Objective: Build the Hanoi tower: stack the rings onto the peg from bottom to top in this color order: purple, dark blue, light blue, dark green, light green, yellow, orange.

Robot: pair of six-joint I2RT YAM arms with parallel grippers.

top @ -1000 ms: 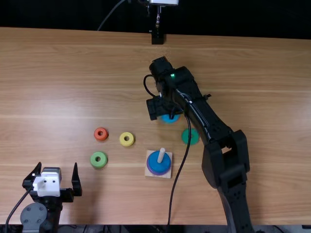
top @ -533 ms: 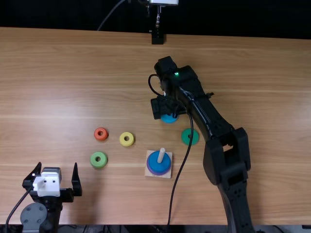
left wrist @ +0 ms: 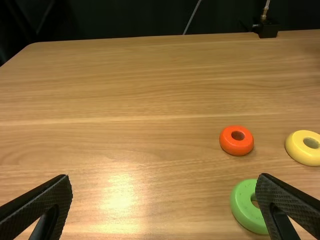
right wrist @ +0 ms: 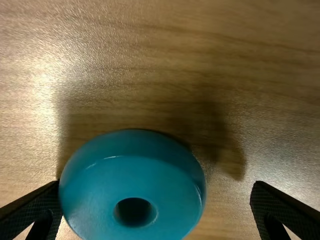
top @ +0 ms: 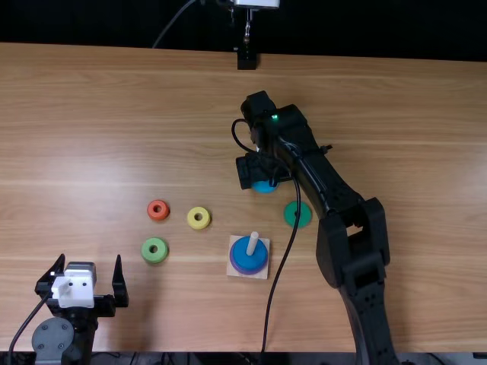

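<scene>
light blue ring (right wrist: pixel 95 185) flat, hole facing up, peg (top: pixel 253 243) upright

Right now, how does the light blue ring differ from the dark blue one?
The dark blue ring sits on the peg, above the purple ring; the light blue ring is off the peg, between the right pincer's open fingers. The peg fills the dark blue ring's hole, while the light blue ring's hole is empty. Both are round and blue.

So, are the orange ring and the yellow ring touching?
Apart. The top view plainly shows bare wood between the orange ring and the yellow ring, as does the left wrist view.
</scene>
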